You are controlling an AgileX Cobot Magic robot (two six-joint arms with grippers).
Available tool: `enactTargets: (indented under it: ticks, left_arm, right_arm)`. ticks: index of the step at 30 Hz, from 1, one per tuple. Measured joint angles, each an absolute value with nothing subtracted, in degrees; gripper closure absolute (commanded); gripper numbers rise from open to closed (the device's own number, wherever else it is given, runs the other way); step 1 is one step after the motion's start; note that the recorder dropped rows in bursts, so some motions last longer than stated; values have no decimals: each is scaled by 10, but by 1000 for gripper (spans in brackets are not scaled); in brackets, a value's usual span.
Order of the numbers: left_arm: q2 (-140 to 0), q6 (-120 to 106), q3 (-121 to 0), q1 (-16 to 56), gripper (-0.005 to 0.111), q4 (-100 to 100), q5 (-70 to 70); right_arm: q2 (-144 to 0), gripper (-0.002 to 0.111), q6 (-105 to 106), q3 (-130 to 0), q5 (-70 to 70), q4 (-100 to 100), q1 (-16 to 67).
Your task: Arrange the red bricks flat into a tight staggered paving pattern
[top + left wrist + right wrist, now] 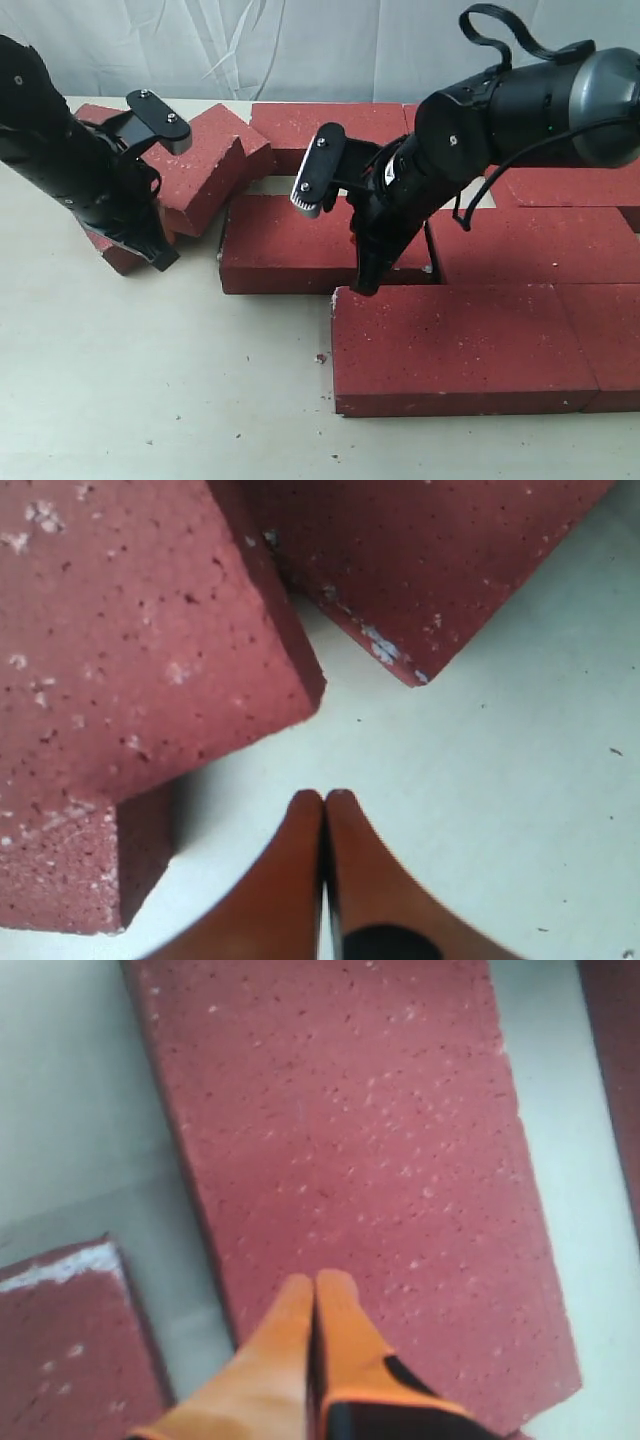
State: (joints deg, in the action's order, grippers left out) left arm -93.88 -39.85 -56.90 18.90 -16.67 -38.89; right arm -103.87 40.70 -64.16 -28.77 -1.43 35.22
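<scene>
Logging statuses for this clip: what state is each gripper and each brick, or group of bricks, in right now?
middle brick: flat, small gap to its right-hand neighbour.
front brick: flat, staggered against the middle brick.
back brick: flat.
loose bricks: askew, overlapping, not laid into the pattern.
left gripper: shut, empty, beside the loose bricks.
right gripper: shut, empty, tips over the middle brick.
</scene>
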Motion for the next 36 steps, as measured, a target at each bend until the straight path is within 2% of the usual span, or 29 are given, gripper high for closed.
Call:
enactTargets:
  ticks: [5, 12, 20, 26, 30, 36]
  left_arm:
    - [-920, -399, -577, 189, 107, -167, -418]
    - [-853, -372, -567, 162, 107, -162, -374]
    - [-851, -334, -536, 65, 107, -159, -385]
    - [-851, -334, -534, 34, 107, -157, -385]
    - [-851, -334, -534, 32, 107, -157, -383]
    - [-851, -335, -534, 32, 107, -164, -379]
  right_arm:
    - [-1046, 109, 404, -654, -188, -39, 352]
    - [-1074, 109, 398, -753, -157, -134, 311]
    - [-1223, 109, 410, -1013, -286, -234, 252]
    - [-1352, 109, 569, -1165, -445, -399, 216]
    - [-1409, 109, 657, -1231, -503, -508, 188]
    - [-1457, 109, 746, -1270, -539, -555, 175]
